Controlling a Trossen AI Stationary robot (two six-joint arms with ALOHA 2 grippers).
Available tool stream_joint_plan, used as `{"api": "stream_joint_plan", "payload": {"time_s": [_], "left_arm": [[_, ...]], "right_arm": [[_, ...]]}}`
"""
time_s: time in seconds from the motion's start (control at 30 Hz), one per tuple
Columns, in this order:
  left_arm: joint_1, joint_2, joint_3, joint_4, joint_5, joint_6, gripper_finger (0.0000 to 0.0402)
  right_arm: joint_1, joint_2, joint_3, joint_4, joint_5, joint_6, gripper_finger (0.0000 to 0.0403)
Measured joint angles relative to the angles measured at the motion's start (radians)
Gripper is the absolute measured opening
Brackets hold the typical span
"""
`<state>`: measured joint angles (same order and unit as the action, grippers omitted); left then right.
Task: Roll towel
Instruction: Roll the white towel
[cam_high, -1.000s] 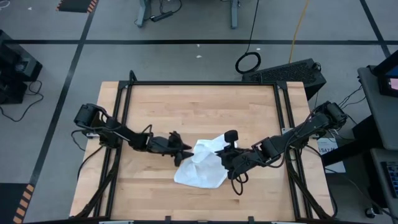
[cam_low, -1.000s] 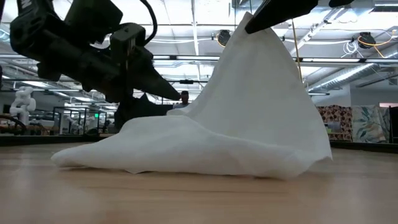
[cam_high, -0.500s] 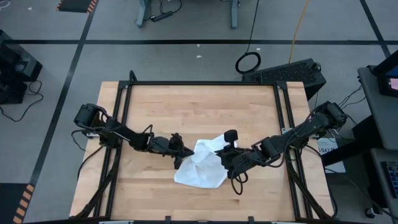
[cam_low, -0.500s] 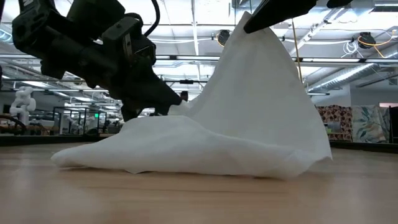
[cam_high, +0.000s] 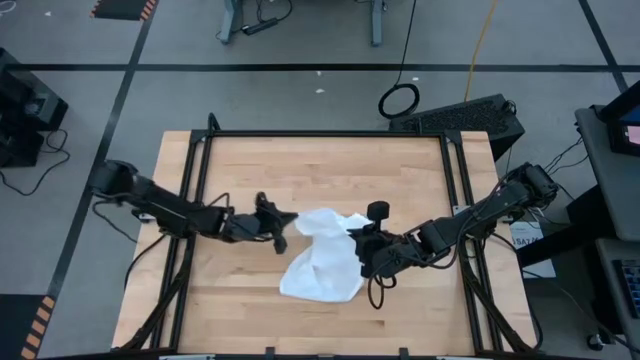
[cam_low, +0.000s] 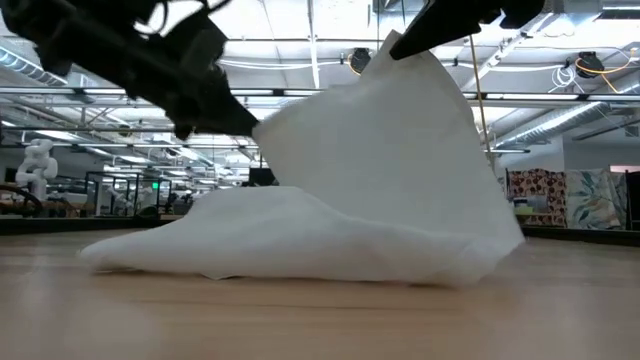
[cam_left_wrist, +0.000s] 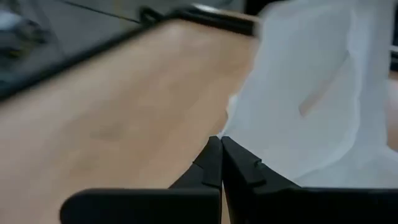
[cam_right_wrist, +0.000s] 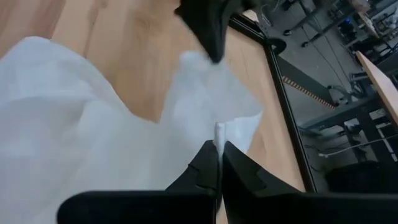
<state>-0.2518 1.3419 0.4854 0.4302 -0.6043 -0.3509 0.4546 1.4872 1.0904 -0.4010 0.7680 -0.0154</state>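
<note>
On the table (cam_high: 300, 160), unmarked white towel (cam_high: 325, 265) between both grippers' closed jaws.

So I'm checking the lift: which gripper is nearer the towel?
Neither, both grip it. The left gripper is shut on the towel at its left upper edge; the right gripper is shut on its right edge.

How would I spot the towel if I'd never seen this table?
Find the wooden table with two dark arms. Between them, near the front edge, lies the towel: white, crumpled, two corners pinched up by the left gripper and right gripper.
</note>
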Motion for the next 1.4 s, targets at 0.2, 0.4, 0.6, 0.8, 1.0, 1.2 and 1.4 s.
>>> {"api": "stream_joint_plan", "payload": {"time_s": [0.2, 0.4, 0.6, 0.8, 1.0, 1.2, 1.4], "left_arm": [[-0.002, -0.113, 0.0, -0.077, 0.055, 0.018, 0.0022], [-0.012, -0.141, 0.0, -0.29, 0.074, 0.012, 0.0123], [-0.012, -0.09, -0.008, -0.387, 0.064, -0.027, 0.0231], [0.006, 0.055, -0.014, -0.144, 0.056, 0.183, 0.029], [0.03, 0.156, -0.014, 0.136, 0.053, 0.475, 0.0285], [0.036, 0.164, -0.014, 0.127, 0.081, 0.522, 0.0182], [0.04, 0.161, -0.014, 0.176, 0.116, 0.514, 0.0051]], "right_arm": [[-0.026, 0.0, 0.0, 0.001, 0.024, 0.056, 0.0], [-0.037, 0.0, 0.0, 0.001, 0.018, 0.056, 0.0], [-0.036, 0.0, 0.0, 0.0, 0.013, 0.051, 0.0], [-0.036, 0.0, 0.0, 0.0, 0.012, 0.026, 0.0], [-0.036, 0.0, 0.0, -0.002, 0.012, 0.019, 0.0], [-0.036, 0.0, 0.0, -0.015, 0.012, 0.003, 0.0], [-0.043, 0.0, 0.0, -0.038, 0.012, -0.004, 0.0]]}}
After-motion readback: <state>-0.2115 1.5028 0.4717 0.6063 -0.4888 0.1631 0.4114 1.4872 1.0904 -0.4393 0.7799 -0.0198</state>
